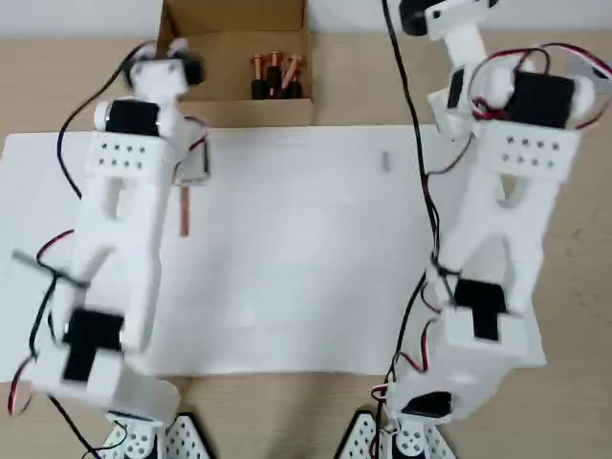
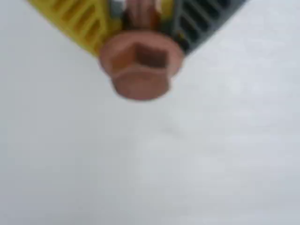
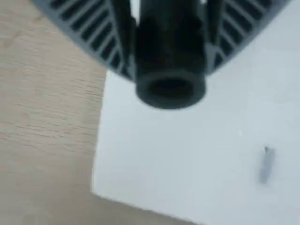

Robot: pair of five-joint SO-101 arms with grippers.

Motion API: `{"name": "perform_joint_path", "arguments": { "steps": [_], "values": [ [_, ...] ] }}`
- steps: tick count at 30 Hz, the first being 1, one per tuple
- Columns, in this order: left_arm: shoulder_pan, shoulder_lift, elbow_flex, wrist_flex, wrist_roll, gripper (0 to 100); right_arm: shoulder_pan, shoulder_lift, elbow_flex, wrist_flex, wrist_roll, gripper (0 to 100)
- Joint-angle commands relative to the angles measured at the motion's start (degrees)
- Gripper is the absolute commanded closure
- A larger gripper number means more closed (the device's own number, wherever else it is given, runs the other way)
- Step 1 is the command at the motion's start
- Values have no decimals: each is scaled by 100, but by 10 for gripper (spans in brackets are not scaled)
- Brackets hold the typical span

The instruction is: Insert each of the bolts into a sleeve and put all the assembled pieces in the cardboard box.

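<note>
Two claws, each loaded with one half of a pair. The left claw (image 2: 140,16) is clamped on a copper bolt (image 2: 140,65). Its yellow and dark fingers pinch the shank, so the hex flange head juts clear of the tips, with the white sheet (image 2: 150,168) below. The right claw (image 3: 171,28) is closed round a black sleeve (image 3: 171,70). The open bore sticks out past the fingertips, most likely so the bolt has a free mouth to enter.

Under that claw the sheet's edge meets the wooden table (image 3: 42,117). A small grey piece (image 3: 266,165) lies on the sheet off to its side, apart from it.

In the high view the two claws are well apart with bare sheet between them, so I judge the mating not yet done.

Just beyond the left claw sits the cardboard box (image 1: 234,24). Three copper-and-black assembled pieces (image 1: 275,75) already lie side by side in it, which suggests this pair goes there once joined.
</note>
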Motion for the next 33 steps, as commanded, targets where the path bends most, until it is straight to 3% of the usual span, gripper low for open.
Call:
{"name": "perform_joint_path", "arguments": {
  "steps": [1,7,11,23,27,33],
  "values": [
    [422,-1341,-633,334,-141,995,-242,-1393,444,88,-229,988],
    [-88,-2862,-712,343,-185,995,-743,-3811,2114,79,-211,988],
    [-290,-3925,-695,316,-633,995,-1059,-5490,3459,-105,-193,988],
    [-316,-5024,141,-334,-1600,995,-2422,-8611,8787,-4053,-193,988],
    [-316,-5244,431,-976,-1591,995,-2958,-9007,10018,-4677,-185,988],
    [-281,-5508,888,-2154,-1591,996,-4374,-9481,11046,-5371,-501,988]
  ]
}}
